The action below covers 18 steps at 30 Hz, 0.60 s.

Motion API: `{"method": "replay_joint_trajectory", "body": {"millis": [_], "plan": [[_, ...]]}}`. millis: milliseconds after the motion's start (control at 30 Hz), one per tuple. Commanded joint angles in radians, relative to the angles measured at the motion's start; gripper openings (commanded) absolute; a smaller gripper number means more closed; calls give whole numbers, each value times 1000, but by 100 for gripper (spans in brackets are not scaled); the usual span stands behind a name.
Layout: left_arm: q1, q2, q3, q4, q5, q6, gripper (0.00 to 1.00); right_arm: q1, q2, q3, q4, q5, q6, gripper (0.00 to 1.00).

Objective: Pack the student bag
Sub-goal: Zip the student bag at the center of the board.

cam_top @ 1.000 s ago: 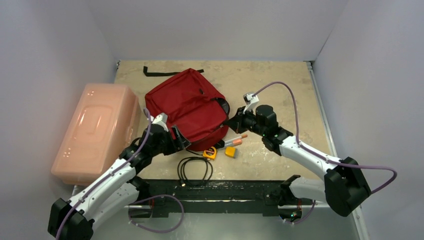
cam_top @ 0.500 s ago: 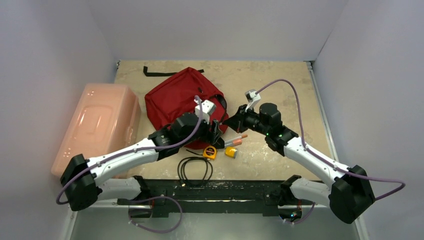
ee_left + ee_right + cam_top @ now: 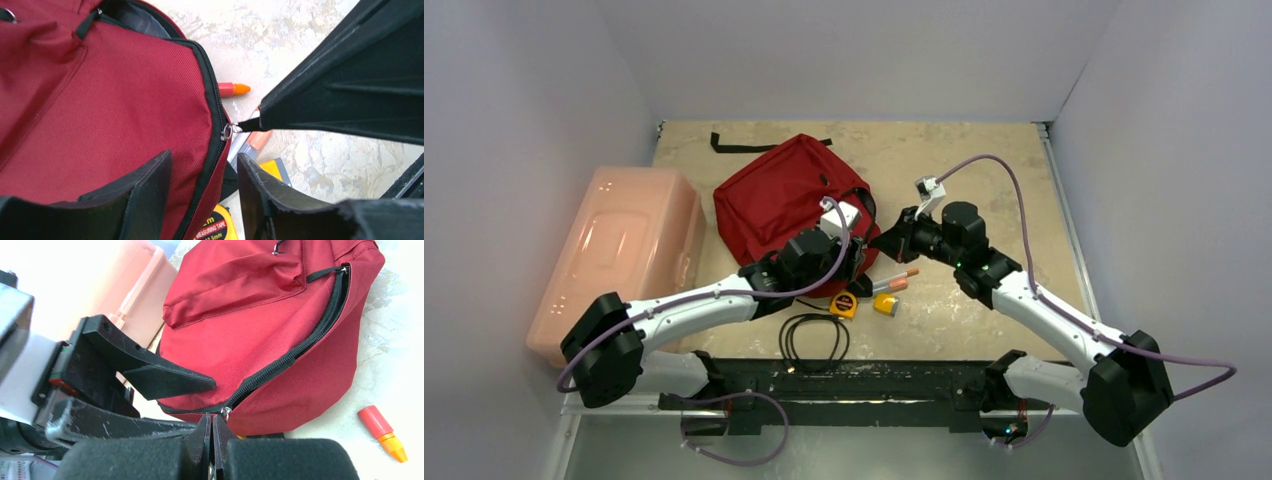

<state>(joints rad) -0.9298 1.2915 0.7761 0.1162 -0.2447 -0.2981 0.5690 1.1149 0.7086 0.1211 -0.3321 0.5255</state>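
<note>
In the top view the student bag (image 3: 779, 205) lies mid-desk, a little toward the far edge. A pink box (image 3: 614, 260) sits along the left edge of the desk (image 3: 969, 160). Both arms meet at the bag's near right corner, the left gripper (image 3: 856, 262) coming from the near left and the right gripper (image 3: 886, 243) from the right, almost tip to tip. A tape measure (image 3: 844, 305) and a coiled cable (image 3: 814, 340) lie between the bag and the near edge.

From the left wrist, the left gripper's jaws stand apart, straddling the bag's zipped rim without visibly pressing it. The zipper (image 3: 212, 100) runs between them and away along the rim toward the bag's gaping far end. Just beyond the fingers sits the zipper pull (image 3: 227, 131), pinched by the right gripper's tip. An orange marker (image 3: 232, 89) lies on the desk beside the rim.

From the right wrist, the right gripper is closed tight on the pull, with the zipper line curving away up the bag's side.

The right arm therefore owns the pull. Its likely next move is along that track, so the left jaws would need to close on the fabric right behind the pull to brace it.
</note>
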Motion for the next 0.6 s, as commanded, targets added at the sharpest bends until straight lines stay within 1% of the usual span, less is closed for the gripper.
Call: {"method": "replay_joint_trajectory", "body": {"millis": [0,33,67,133,167,200,233,333,433,567], "plan": [[-3,12,-25,27,49,3,51,2,-8,72,58,-21,42,0],[-3,19,-24,20,48,0,48,2,-9,73,62,-23,46,0],[-4,27,-24,15,45,2,41,2,-9,76,62,-19,53,0],[-4,32,-27,3,21,6,29,2,-7,84,55,-2,56,0],[-4,34,-28,-3,12,11,20,2,-6,89,46,16,55,0],[-4,34,-28,-17,4,14,8,2,-1,99,34,35,55,0],[-4,32,-27,-28,1,16,1,3,6,112,19,57,55,0],[-8,11,-44,-49,19,40,0,-10,26,139,-22,124,80,0],[-16,-24,-68,-78,41,67,0,-37,42,180,-64,158,79,0],[-20,-82,-104,-114,68,92,0,-123,99,217,-82,138,86,0]]}}
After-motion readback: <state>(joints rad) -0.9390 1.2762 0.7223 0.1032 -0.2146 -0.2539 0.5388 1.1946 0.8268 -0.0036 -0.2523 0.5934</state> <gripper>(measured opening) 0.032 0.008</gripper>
